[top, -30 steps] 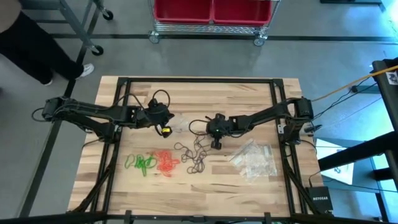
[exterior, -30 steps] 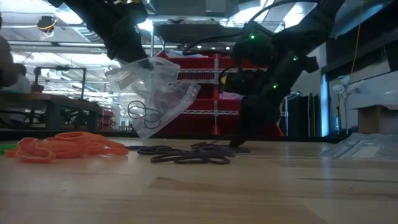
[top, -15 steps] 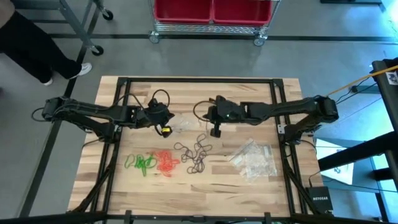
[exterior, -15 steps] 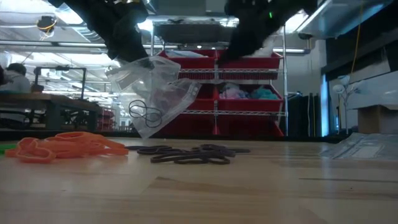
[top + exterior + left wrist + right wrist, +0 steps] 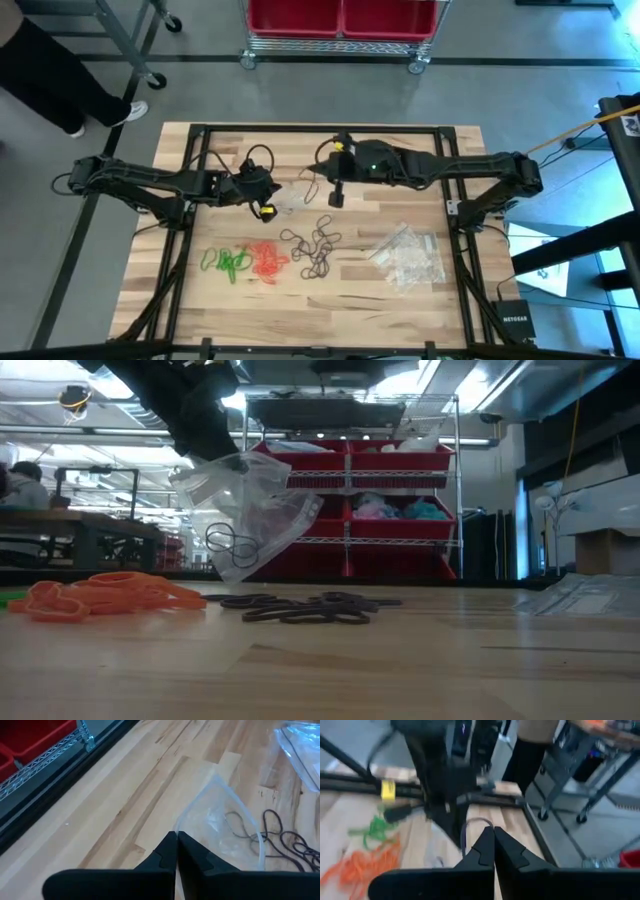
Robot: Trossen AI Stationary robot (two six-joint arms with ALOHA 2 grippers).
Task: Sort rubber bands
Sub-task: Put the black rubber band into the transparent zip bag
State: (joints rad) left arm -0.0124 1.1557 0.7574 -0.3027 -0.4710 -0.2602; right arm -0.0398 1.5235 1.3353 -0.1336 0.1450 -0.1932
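Black rubber bands lie in a loose pile mid-table, also low in the low view. Orange-red bands and green bands lie to their left. My left gripper is shut on a clear plastic bag, which has a few black bands inside. My right gripper is raised just right of the bag, out of the low view, shut on a thin dark loop. My left gripper pinches the clear bag's upper edge between its two fingers. The bag hangs below the fingers, clear of the table, tilted, with its mouth gaping. My right gripper pinches a thin dark band at its fingertips. The loop sticks out beyond the fingers, lifted clear of the table.
A heap of clear plastic bags lies on the table's right side. The black table frame runs along the far edge. A wire rack with red bins stands beyond. A person stands off the far left corner.
My right gripper has risen from the black pile, leaving the low view, and moved toward the far edge and left, toward the bag. The left gripper and the bag have stayed still.
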